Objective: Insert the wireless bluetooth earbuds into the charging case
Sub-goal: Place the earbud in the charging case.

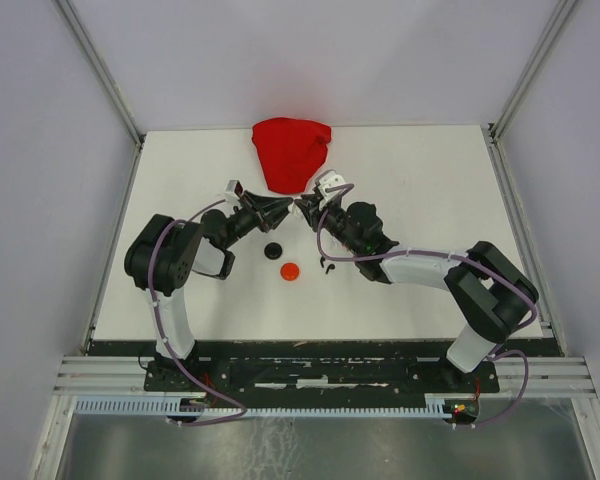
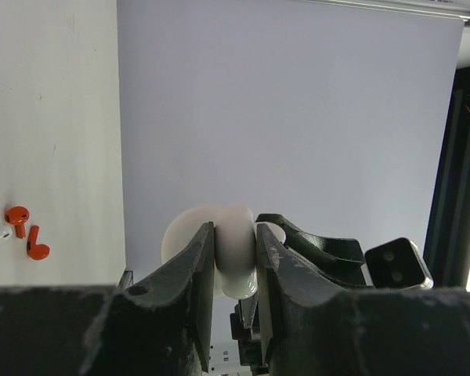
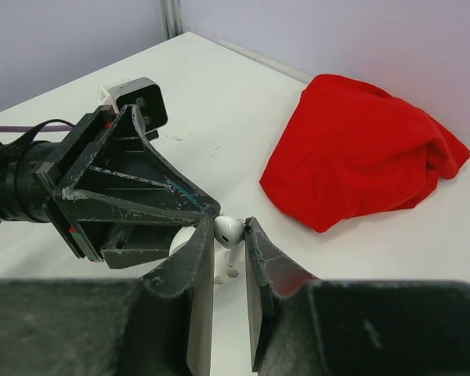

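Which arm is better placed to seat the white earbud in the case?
Right: the right claw pinches the white earbud close to the white charging case, which the left claw clamps.

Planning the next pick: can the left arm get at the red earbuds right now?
Probably not yet: the left gripper has its jaws shut on the white case. The red earbuds lie uncovered on the table, but the right arm hangs over them, so the way is blocked until that arm moves off too.
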You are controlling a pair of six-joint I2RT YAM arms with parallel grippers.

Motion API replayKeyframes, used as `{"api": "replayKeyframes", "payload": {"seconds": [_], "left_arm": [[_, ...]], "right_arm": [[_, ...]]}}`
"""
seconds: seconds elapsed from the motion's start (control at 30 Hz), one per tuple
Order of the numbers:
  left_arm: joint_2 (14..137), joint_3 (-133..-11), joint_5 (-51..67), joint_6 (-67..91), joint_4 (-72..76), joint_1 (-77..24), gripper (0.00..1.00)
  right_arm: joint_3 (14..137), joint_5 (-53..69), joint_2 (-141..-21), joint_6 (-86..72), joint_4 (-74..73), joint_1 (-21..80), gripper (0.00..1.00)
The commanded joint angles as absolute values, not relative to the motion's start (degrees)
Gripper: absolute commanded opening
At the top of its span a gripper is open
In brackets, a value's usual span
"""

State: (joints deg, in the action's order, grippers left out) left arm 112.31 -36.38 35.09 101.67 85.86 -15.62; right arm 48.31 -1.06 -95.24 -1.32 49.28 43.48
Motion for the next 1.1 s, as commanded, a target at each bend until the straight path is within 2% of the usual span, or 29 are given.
{"api": "replayKeyframes", "payload": {"seconds": [0.0, 0.47, 0.67, 1.07], "left_arm": [[109.59, -37.36, 35.73, 103.78, 90.56, -15.91, 0.03], [109.58, -37.67, 34.85, 104.27, 90.92, -15.82, 0.03], [110.07, -38.26, 34.4, 104.42, 90.97, -15.82, 0.03], [111.53, -39.98, 34.28, 104.29, 90.47, -15.85, 0.03]], "right_arm": [[47.62, -1.21, -95.22, -0.88, 52.56, 43.42, 0.07], [46.67, -1.08, -94.78, -1.21, 52.82, 43.42, 0.07], [46.56, -0.35, -94.67, -2.24, 52.45, 43.4, 0.12], [47.5, 1.83, -94.76, -3.31, 50.45, 43.42, 0.28]]}}
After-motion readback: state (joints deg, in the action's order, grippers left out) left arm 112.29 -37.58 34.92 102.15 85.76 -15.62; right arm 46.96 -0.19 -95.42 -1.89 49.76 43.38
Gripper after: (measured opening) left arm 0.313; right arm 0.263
